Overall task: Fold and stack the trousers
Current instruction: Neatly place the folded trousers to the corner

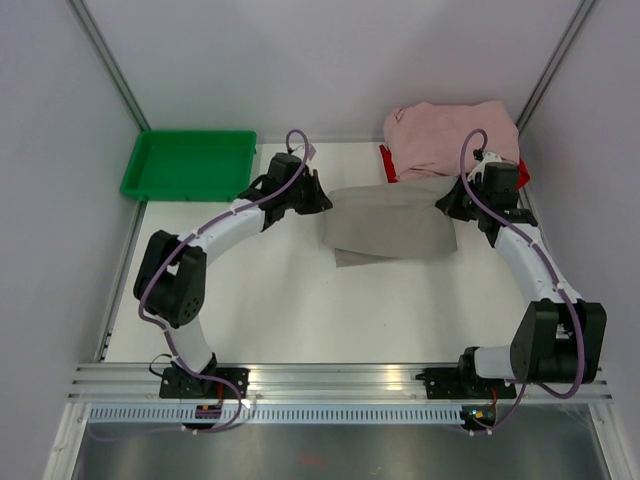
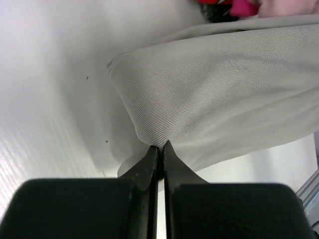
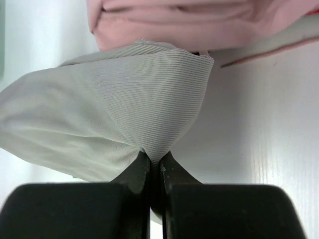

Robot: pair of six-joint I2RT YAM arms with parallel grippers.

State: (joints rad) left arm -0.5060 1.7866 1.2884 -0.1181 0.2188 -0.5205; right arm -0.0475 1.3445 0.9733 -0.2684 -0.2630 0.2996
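Trousers (image 1: 390, 225): folded, held up by both grippers at the far middle of the table (image 1: 290, 310), touching the pink pile (image 1: 450, 135)
Left gripper (image 2: 160, 148): jaws clamped on the trousers' left edge, pinching up a pucker
Right gripper (image 3: 154, 158): jaws squeezed together on the right edge, just beside the pink pile
Green tray (image 1: 190, 165): far left, well apart

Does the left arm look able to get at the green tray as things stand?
Probably yes: the tray sits close to the left of the left gripper, with only bare table between. But its jaws are shut on the trousers, so it would have to let go or drag them.
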